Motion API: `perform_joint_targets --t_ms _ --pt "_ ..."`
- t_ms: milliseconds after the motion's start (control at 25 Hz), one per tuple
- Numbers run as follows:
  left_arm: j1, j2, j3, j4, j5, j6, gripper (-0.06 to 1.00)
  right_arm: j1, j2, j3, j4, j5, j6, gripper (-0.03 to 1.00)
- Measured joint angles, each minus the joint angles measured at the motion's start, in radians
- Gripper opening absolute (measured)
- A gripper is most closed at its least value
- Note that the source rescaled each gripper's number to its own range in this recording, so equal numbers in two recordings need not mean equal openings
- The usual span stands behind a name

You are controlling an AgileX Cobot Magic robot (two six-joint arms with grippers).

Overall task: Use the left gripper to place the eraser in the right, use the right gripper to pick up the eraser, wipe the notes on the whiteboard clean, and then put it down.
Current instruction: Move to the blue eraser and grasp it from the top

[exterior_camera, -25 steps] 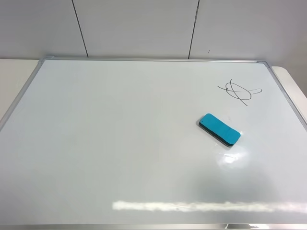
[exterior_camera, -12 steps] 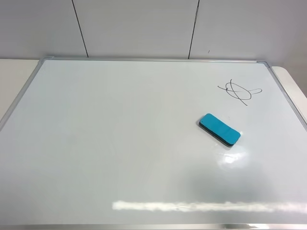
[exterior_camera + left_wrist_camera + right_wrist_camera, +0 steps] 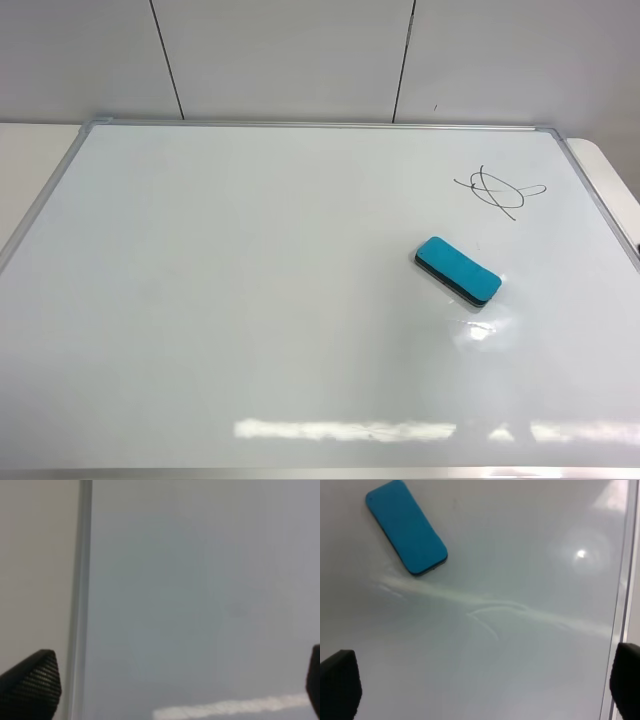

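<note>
While nothing lying on the whiteboard (image 3: 250, 300) has shifted in the last second, its glare streak (image 3: 340, 430) along the six o'clock edge now breaks toward five o'clock, and the shading there is lighter. We read that as an arm stirring overhead, not contact. The eraser (image 3: 458, 270) lies flat at three o'clock from the board's middle, with the notes (image 3: 497, 190) unwiped at its one o'clock. The left pincer (image 3: 175, 685) stands wide and empty over bare board, and so does the right pincer (image 3: 484, 682), apart from the eraser. Pickup is not yet begun.

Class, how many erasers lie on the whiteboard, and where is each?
1. The eraser lies flat on the whiteboard, right of centre, nearer the camera than the notes, apart from them. None appears hidden.
</note>
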Motion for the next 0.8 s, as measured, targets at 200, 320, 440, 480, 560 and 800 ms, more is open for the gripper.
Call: perform_joint_targets --t_ms 200,320,440,480,560,800 --pt "0.0 0.0 0.0 0.0 0.0 0.0 1.0 0.144 0.368 -0.071 0.006 -0.175 -0.164 1.0" --pt "0.0 0.0 0.0 0.0 0.0 0.0 1.0 0.205 0.543 -0.108 0.002 -0.249 -0.206 1.0" --pt "0.0 0.0 0.0 0.0 0.0 0.0 1.0 0.248 0.694 -0.145 0.01 -0.288 -0.226 1.0" --pt "0.0 0.0 0.0 0.0 0.0 0.0 1.0 0.256 0.734 -0.155 0.022 -0.293 -0.238 1.0" --pt "0.0 0.0 0.0 0.0 0.0 0.0 1.0 0.267 0.785 -0.171 0.046 -0.317 -0.271 1.0" --pt "0.0 0.0 0.0 0.0 0.0 0.0 1.0 0.272 0.874 -0.176 0.092 -0.397 -0.332 1.0"
